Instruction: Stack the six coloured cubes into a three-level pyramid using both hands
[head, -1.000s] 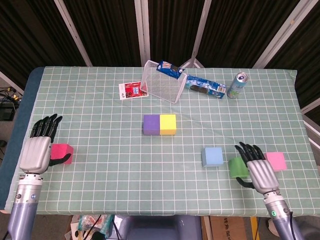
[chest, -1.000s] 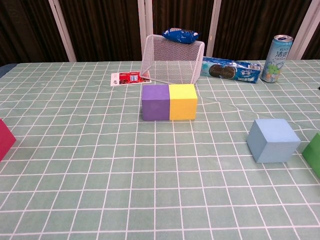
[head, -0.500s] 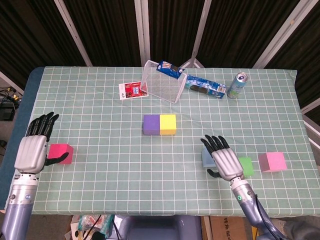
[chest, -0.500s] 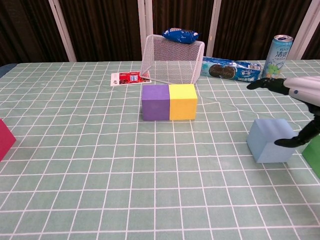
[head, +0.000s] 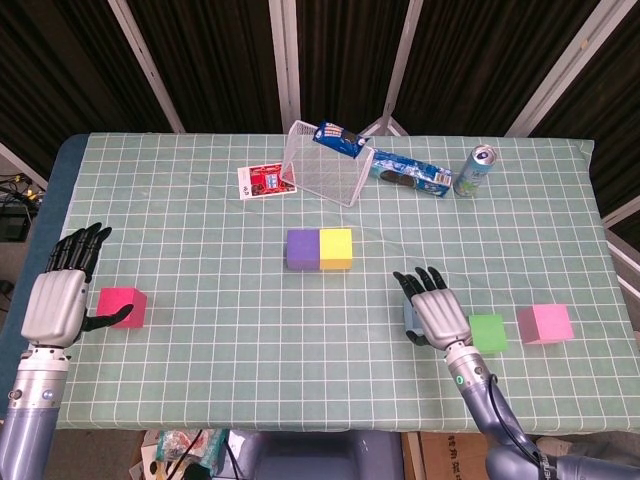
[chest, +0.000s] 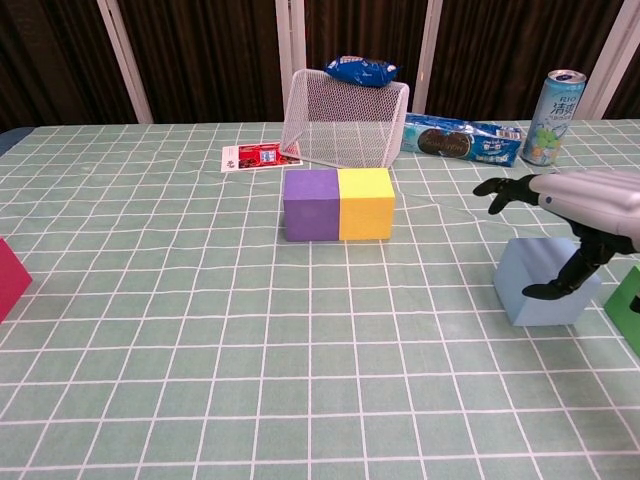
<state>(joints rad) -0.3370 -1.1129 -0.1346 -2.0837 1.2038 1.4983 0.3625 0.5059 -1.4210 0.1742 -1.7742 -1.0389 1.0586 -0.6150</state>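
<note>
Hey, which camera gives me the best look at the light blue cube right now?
The chest view: the light blue cube sits close to the camera, its front face clear, with the right hand over its top. In the head view the hand covers most of the cube, leaving a sliver at its left edge.

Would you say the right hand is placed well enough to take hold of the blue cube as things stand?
Probably yes. The right hand hangs right over the blue cube, fingers spread and thumb down its near face, holding nothing. The green cube sits just beside but does not block the top.
</note>
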